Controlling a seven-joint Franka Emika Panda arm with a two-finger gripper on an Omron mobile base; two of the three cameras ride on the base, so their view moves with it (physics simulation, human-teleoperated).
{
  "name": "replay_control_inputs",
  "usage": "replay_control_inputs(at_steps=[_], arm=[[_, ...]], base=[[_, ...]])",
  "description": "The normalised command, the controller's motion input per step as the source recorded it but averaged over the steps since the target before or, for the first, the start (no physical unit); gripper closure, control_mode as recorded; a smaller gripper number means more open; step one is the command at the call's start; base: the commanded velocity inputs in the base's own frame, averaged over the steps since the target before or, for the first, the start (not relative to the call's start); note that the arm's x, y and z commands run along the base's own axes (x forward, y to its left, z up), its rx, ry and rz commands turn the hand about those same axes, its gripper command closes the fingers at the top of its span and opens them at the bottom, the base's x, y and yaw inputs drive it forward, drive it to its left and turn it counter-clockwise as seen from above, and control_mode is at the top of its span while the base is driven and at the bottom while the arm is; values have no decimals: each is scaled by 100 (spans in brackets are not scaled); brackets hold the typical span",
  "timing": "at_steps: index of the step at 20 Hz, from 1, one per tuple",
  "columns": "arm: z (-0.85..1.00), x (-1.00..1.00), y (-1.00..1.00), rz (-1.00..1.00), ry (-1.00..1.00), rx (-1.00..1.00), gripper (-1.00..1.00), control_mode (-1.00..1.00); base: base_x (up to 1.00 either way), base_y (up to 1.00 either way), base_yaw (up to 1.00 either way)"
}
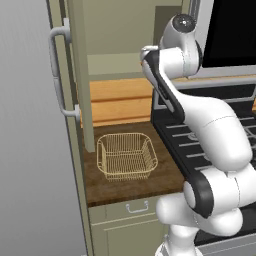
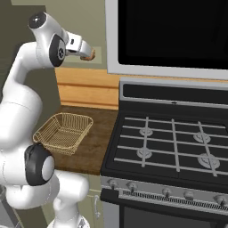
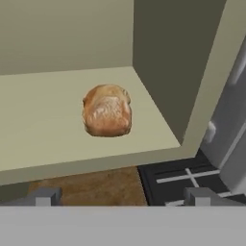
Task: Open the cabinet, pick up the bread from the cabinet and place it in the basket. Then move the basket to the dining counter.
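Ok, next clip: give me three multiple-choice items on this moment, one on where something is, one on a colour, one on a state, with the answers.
1. Where is the bread?
A. in the basket
B. on the shelf inside the cabinet
C. on the stove

2. What colour is the basket?
A. golden-tan
B. blue
C. black

3. How does the cabinet door stand?
A. shut
B. swung open
C. taken off

Answers:
1 B, the hand view shows the roll lying on the pale shelf, with the end effector short of it and its tips spread wide.
2 A, both base views show golden-tan wire mesh on the wood worktop.
3 B, the left base view shows the door edge-on, its silver handle turned outward and the shelf exposed.
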Motion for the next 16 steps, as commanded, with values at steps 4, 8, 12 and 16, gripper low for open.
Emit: replay_control_inputs(at_steps=[4,8,12,16], arm=[[-9,32,16,0,0,0,-100,-100],[-2,50,7,0,0,0,-100,-100],[0,52,0,0,0,0,-100,-100],[0,44,0,0,0,0,-100,-100]], base=[[0,0,0],[0,0,0],[0,0,0],[0,0,0]])
